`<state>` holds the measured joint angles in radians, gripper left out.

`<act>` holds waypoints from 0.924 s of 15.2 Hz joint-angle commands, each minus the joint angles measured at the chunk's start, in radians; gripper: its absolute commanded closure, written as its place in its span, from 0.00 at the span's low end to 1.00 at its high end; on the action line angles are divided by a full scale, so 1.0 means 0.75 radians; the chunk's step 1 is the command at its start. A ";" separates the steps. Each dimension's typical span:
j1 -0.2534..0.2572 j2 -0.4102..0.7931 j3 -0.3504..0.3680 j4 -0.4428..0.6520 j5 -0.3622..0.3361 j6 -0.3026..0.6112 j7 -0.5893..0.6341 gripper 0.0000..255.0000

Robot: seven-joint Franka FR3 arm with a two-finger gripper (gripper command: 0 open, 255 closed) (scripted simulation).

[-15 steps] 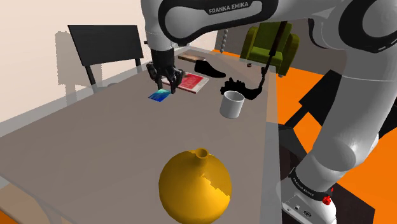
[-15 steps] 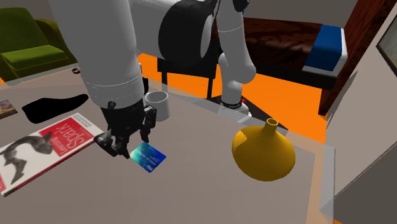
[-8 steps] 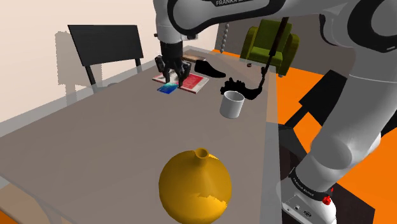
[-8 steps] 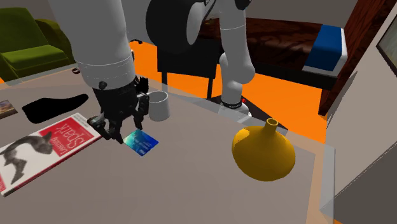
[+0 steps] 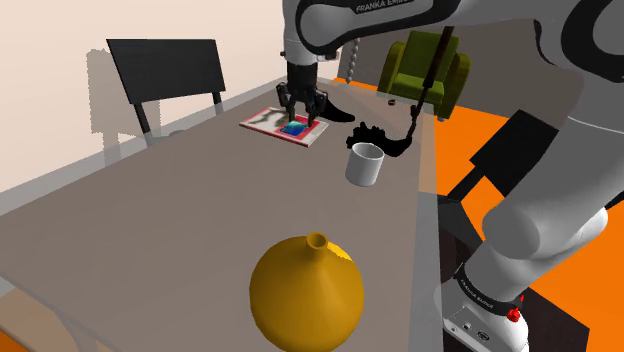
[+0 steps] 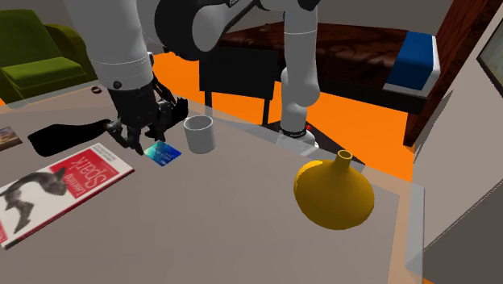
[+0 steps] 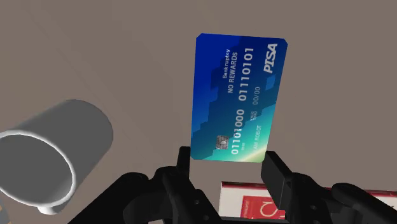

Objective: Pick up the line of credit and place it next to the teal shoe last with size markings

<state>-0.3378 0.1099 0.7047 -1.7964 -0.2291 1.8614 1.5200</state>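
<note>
card [image 7: 238, 95]: blue, held above the counter [image 5: 150, 210], upper centre of shoulder view
fingers [image 7: 278, 173]: clamped on its short edge

White arm [image 5: 545, 205] rises from stand at shoulder view's lower right, arches high, reaches toward upper left. Black gripper [image 5: 297, 118] hangs from wrist, pointing down, possibly tilted a little. Both fingers [image 7: 275, 173] pressed against blue card [image 7: 236, 95], clasping its near end between them.
</note>
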 commanded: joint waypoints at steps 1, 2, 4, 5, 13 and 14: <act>-0.041 -0.025 -0.026 -0.022 0.018 0.016 -0.072 1.00; -0.060 -0.034 -0.040 -0.031 0.024 0.024 -0.106 1.00; -0.097 -0.046 -0.068 -0.044 0.034 0.039 -0.172 1.00; -0.115 -0.050 -0.082 -0.048 0.037 0.045 -0.204 1.00; -0.245 -0.025 -0.191 -0.021 0.033 0.079 -0.440 1.00; -0.260 -0.015 -0.204 -0.010 0.030 0.081 -0.467 1.00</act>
<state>-0.5200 0.0938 0.5622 -1.8054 -0.2056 1.9155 1.1936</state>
